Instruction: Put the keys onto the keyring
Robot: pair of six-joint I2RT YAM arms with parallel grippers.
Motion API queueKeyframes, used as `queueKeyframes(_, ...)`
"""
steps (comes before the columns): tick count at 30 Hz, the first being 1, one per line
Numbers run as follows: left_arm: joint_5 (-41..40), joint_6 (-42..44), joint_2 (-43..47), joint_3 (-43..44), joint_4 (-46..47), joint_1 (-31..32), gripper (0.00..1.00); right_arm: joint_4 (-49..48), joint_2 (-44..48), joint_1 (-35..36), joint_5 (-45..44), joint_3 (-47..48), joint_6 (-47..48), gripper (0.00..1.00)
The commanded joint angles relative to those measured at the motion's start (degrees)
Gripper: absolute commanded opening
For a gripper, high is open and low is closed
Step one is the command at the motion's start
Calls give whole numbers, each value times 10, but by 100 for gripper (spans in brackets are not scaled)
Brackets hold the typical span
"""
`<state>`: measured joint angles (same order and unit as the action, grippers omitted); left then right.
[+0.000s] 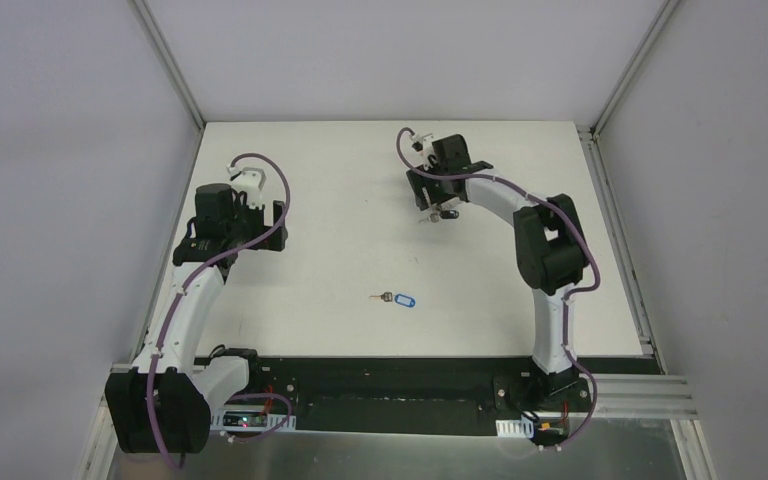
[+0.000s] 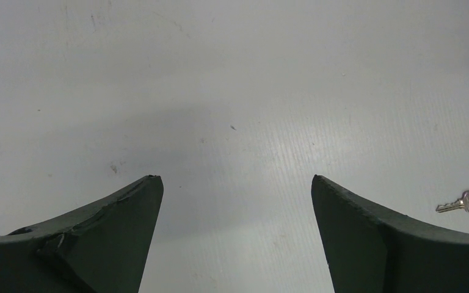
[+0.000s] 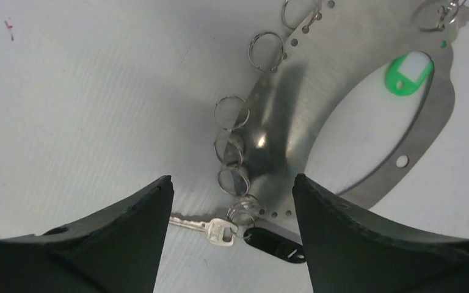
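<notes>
Keyring (image 3: 299,85) is lying flat at the far side of the table (image 1: 340,170) beneath the right gripper (image 3: 232,177), whose jaws are standing apart, gripping nothing. Blue-tagged key (image 1: 397,298) is lying mid-table. Left gripper (image 2: 236,177) is hovering spread, empty.

Flat white tabletop (image 1: 340,200), faintly scuffed, boxed by plain grey panel walls (image 1: 60,150); ribbed aluminium rail (image 1: 650,395) at near right edge.

Overhead, plus two close wrist views
</notes>
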<state>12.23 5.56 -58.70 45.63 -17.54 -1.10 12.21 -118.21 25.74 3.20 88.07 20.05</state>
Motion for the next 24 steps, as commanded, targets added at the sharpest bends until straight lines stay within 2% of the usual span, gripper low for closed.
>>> queueKeyframes(1, 22, 6, 11, 22, -10, 3, 95, 54, -39, 13, -28, 75, 18, 73)
queueKeyframes(5, 25, 6, 13, 21, -8, 3, 95, 66, -76, 20, -59, 114, 25, 68)
queueKeyframes(8, 28, 6, 13, 23, -12, 2, 94, 71, -98, 22, -68, 136, 29, 61)
queueKeyframes(16, 33, 8, 19, 19, -10, 2, 94, 75, -103, 28, -78, 117, 41, 46)
queueKeyframes(21, 38, 8, 22, 20, -13, 2, 93, 77, -87, 32, -73, 98, 41, 29)
queueKeyframes(24, 40, 7, 24, 19, -11, 2, 93, 72, -57, 32, -70, 62, 40, 14)
